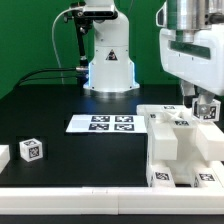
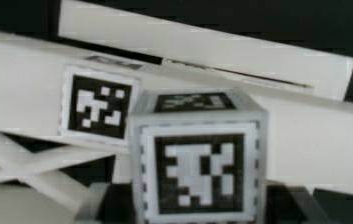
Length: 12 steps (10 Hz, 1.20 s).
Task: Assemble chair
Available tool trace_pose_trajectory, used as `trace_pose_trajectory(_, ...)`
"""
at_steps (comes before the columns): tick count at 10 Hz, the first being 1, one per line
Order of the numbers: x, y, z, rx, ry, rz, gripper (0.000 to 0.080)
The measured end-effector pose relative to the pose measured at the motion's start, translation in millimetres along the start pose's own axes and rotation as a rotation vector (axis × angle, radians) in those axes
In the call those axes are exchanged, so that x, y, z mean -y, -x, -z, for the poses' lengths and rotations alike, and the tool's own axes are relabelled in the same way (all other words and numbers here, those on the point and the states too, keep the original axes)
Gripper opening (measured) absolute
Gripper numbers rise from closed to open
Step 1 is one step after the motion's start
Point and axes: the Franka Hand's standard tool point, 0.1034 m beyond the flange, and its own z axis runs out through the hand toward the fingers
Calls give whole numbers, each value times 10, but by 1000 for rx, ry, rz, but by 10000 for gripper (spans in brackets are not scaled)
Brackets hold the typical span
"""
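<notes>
the chair [image 1: 185, 150] stands as a stepped white structure on the black desk [image 1: 60, 100] at the exterior view's right, near the front edge. square black-and-white tags show on its front faces and upper steps. the tool [image 1: 205, 110] hangs from the white arm right over the structure's upper back part, its dark fingers down at the top piece. they are partly open and grip that piece. the wrist view is filled by a tagged block [image 2: 198, 170], one tag on its near face and one on its top. behind it a slanted bar [image 2: 22, 60] carries a further tag. all these labels are blocky patterns rather than letters. the marker board [image 1: 100, 123] lies flat mid-desk with several tags. well apart, at the exterior view's left, sits a loose cube [image 1: 32, 150] with a tag, and beside it a white piece [image 1: 3, 155] is cut off by the picture's edge.
</notes>
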Motion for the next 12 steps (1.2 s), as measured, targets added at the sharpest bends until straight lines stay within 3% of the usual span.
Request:
trace_pose_trajectory(1,-5,0,-1,0,2,-25,284)
trace_pose_trajectory(2,-6,0,-4,0,2,-16,359)
trace_pose_trajectory(3,-6,2,-5,0,2,-15,359)
trace_pose_trajectory(5,0,63,-1,0,1,182,620)
trace_pose_trajectory(8,10,193,21,-1,-8,625,648)
trace_pose_trajectory(10,9,159,15,-5,-5,758,649)
trace_pose_trajectory(11,7,164,14,-14,1,862,649)
trace_pose_trajectory(12,1,186,12,-44,23,1051,649)
